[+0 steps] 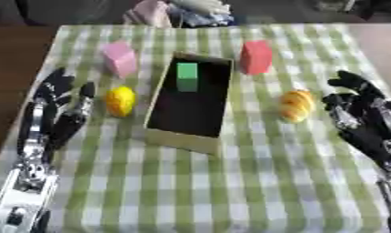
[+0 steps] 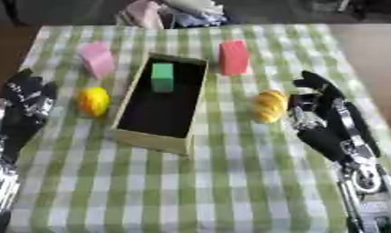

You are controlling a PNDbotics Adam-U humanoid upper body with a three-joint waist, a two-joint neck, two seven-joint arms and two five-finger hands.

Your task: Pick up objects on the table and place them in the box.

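Raised above the desk point(image 1: 230, 191), both idle: left robot hand point(image 1: 59, 113) beside the yellow ball point(image 1: 120, 101), right robot hand point(image 2: 322, 123) beside the bread point(image 2: 269, 105), fingers relaxed, holding nothing. Green block point(image 1: 187, 76) sits in the box point(image 1: 182, 140); pink block point(image 1: 119, 59) and red block point(image 1: 256, 57) flank it.

Table covering: green-and-white checked cloth point(image 1: 230, 182), matt, woven look. Box point(image 1: 182, 141): tan cardboard-like walls, dull; dark matt interior. Green block point(image 1: 187, 76), pink block point(image 1: 119, 59), red block point(image 1: 256, 57): smooth, matt. Yellow fruit point(image 1: 121, 101): slightly glossy. Bread point(image 1: 297, 105): golden, ridged. Hands: black, matt, with silver metal-looking joints.
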